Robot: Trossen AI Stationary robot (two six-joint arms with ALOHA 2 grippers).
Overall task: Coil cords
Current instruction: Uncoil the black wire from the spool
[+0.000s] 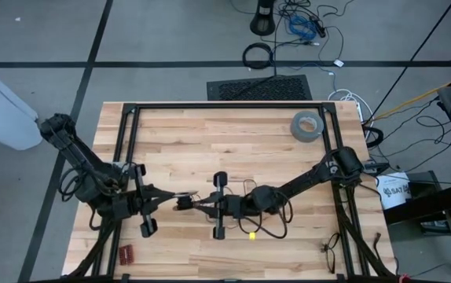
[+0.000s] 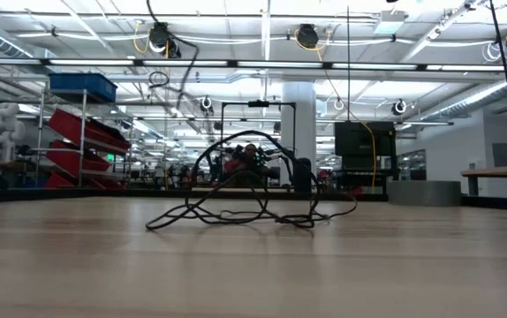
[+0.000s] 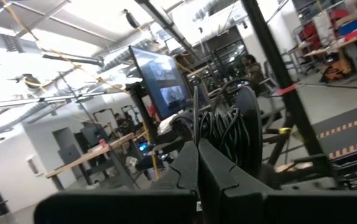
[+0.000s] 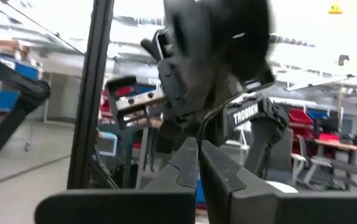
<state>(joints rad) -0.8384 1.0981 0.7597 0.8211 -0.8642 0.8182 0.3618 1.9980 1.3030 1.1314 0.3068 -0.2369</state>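
The cord is a thin black wire. Its loose loops lie on the wooden table under my right arm, and one arch of it stands up off the wood. My left gripper and my right gripper meet tip to tip above the table's near middle. Both are shut on the wire. A dark wound bundle of it shows between them. My left gripper holds a wound bundle of the cord at its fingertips, coming level from the table's left. The bundle extends from the tips toward the right arm, clear of the table. My right gripper pinches the cord at its fingertips, coming from the table's right and slanting slightly upward. The wire curves away from the tips toward the left gripper. The rest trails slack down to the loops on the table.
A grey tape roll lies at the far right of the table. A small red thing sits near the near-left corner, and a small yellow spot is a tag on my right arm's own cable. A black frame borders the table.
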